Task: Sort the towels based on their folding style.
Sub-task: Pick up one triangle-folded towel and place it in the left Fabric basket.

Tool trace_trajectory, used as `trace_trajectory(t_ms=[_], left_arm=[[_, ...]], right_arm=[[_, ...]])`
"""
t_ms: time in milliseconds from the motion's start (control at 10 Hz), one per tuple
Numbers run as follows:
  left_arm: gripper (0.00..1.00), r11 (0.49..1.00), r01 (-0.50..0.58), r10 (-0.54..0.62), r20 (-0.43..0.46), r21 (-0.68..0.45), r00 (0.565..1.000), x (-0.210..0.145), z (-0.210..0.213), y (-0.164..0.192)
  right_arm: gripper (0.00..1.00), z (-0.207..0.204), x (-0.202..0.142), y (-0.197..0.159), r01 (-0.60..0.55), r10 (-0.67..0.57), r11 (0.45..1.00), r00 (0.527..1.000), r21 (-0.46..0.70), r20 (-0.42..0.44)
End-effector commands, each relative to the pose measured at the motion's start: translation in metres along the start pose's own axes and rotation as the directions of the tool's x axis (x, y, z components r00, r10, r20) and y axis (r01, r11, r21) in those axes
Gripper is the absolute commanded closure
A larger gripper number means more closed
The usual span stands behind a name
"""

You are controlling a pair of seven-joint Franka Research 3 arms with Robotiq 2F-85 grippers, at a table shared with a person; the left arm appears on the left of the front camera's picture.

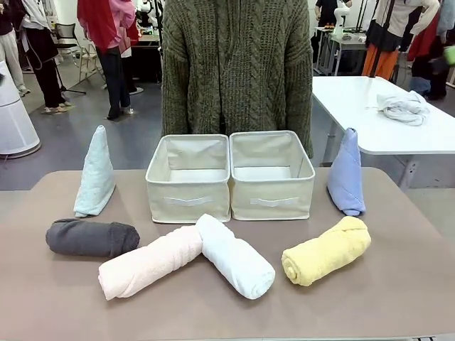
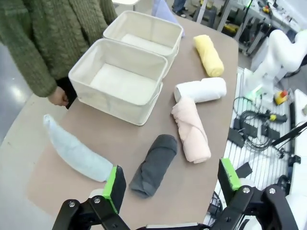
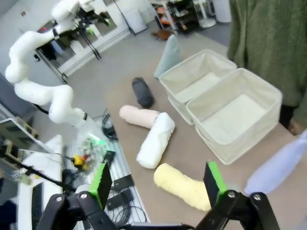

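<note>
Both jaws are held wide apart, with nothing between them, on the left gripper (image 2: pixel 171 179) and the right gripper (image 3: pixel 157 181). Four rolled towels are laid on the table (image 1: pixel 398 284) in front of two beige bins (image 1: pixel 188 202): dark grey towel (image 1: pixel 92 238), pale pink towel (image 1: pixel 149 261) touching white towel (image 1: pixel 234 257), and yellow towel (image 1: pixel 325 250). The pale teal towel (image 1: pixel 94 174) is stood left of the bins and the periwinkle blue towel (image 1: pixel 346 174) right of them.
</note>
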State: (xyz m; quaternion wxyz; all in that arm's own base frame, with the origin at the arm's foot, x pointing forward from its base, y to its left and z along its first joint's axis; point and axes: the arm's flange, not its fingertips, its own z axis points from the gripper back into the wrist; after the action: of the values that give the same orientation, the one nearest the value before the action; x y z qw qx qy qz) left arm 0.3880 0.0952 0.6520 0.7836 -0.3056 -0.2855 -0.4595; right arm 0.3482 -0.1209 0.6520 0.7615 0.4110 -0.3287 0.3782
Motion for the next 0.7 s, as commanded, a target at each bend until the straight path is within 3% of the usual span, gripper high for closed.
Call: trace_trajectory(t_ms=[0,600], left_arm=[[0.00,0.998,-0.057,0.058,0.077,-0.018,0.995,-0.025,0.020,0.016],[0.00,0.973,-0.230,0.228,0.141,0.000,0.963,-0.106,0.066,0.025]], right_arm=[[0.00,0.014,-0.016,-0.018,0.010,-0.011,0.999,0.999,0.035,0.033],[0.00,0.059,-0.063,-0.013,0.126,-0.113,0.978,0.990,-0.168,0.082]])
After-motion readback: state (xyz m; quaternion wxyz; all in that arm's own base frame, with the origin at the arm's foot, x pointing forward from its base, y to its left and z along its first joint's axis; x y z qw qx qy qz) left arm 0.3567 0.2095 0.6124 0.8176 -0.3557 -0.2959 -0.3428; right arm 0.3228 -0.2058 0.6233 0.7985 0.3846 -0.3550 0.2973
